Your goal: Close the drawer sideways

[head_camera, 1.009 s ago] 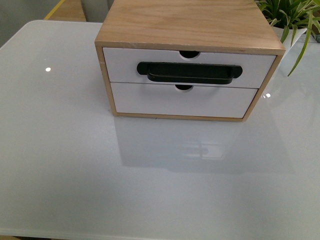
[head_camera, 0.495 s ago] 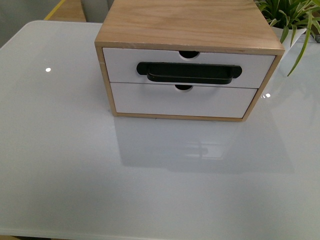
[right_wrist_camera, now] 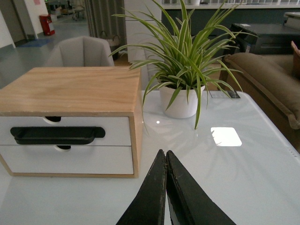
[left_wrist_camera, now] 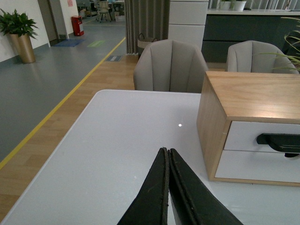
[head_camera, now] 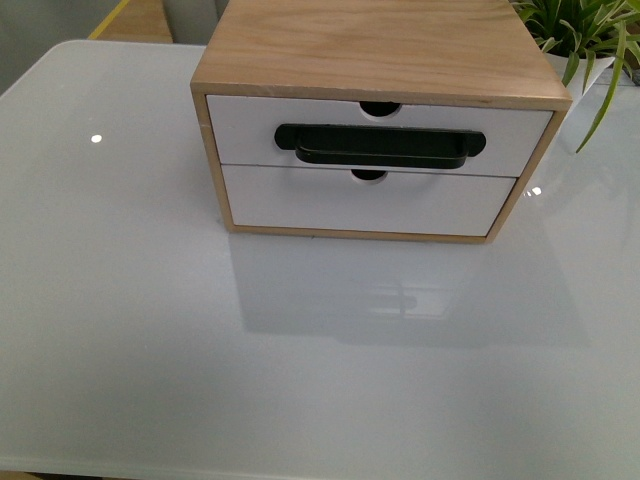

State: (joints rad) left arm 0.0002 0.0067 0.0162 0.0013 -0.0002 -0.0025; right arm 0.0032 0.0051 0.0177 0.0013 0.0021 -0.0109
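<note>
A light wood cabinet (head_camera: 380,45) stands at the far middle of the white table (head_camera: 150,330). Its upper drawer (head_camera: 245,130) has a white front, a long black bar handle (head_camera: 380,145) and a semicircular notch; it sits flush in the cabinet. The drawer also shows in the left wrist view (left_wrist_camera: 241,136) and the right wrist view (right_wrist_camera: 117,131). Neither arm shows in the front view. My left gripper (left_wrist_camera: 168,152) is shut and empty, over the table left of the cabinet. My right gripper (right_wrist_camera: 165,153) is shut and empty, right of the cabinet.
A lower white-fronted drawer (head_camera: 300,205) without a handle sits below. A potted spider plant (right_wrist_camera: 180,51) in a white pot stands on the table right of the cabinet. Grey chairs (left_wrist_camera: 169,65) stand behind the table's far edge.
</note>
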